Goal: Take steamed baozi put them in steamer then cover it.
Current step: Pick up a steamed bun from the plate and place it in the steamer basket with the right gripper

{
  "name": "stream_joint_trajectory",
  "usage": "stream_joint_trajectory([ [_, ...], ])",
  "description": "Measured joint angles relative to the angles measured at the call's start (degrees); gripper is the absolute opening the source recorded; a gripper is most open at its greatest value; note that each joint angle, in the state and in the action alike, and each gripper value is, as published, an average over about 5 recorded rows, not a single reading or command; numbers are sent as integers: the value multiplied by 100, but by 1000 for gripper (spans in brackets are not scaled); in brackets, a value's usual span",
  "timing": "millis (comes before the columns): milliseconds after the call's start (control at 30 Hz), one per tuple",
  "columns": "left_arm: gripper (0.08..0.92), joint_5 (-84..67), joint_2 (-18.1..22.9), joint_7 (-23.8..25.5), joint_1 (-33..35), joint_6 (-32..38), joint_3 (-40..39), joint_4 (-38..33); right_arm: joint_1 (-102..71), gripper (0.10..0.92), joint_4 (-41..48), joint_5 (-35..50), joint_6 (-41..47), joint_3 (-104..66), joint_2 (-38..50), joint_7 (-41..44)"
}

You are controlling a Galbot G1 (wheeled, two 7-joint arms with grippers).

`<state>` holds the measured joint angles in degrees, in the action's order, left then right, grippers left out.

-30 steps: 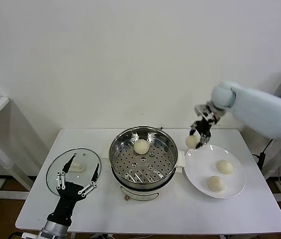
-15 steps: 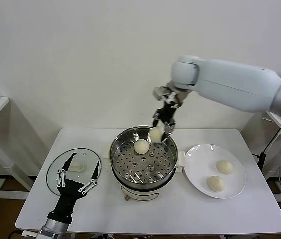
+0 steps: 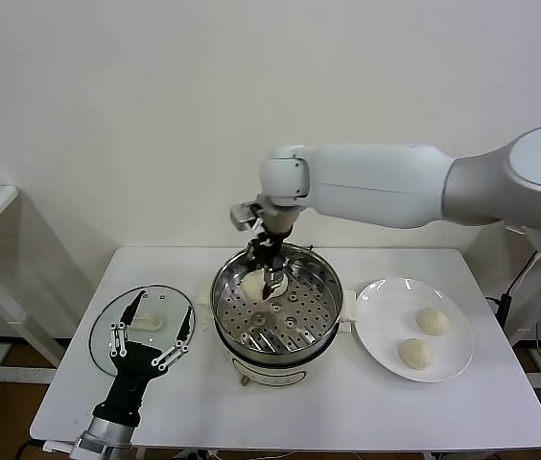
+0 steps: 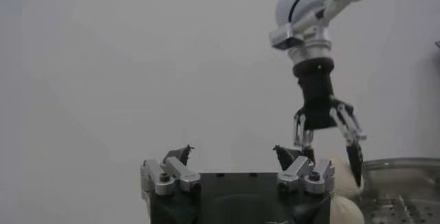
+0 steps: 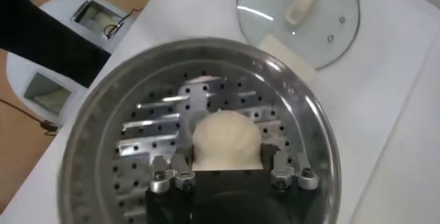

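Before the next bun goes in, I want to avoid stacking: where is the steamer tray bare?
The perforated tray of the steamer is bare across its near and right portions. The far-left part is crowded: the right gripper hangs there with baozi. The left gripper waits over the cover.

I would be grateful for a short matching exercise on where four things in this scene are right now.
1. cover
2. plate
3. right hand
4. left hand

A. over the steamer
B. flat on the table, on the steamer's left
C. open, over the cover's near side
D. holds two baozi

Pairs: 1-B, 2-D, 3-A, 4-C
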<state>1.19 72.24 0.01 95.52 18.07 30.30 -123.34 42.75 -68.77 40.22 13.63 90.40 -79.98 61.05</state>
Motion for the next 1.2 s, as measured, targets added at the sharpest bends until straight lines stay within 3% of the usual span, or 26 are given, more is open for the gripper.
stream_joint_trajectory([
  [767, 823, -17, 1, -4, -15, 9, 68, 49, -446, 667, 170, -171, 89, 68, -406, -195],
  [1033, 823, -18, 8, -2, -26, 12, 70, 79, -549, 791, 191, -224, 65, 16, -430, -212],
  [1200, 823, -19, 8, 2, -19, 14, 88, 88, -536, 821, 113, -265, 60, -61, -340, -198],
])
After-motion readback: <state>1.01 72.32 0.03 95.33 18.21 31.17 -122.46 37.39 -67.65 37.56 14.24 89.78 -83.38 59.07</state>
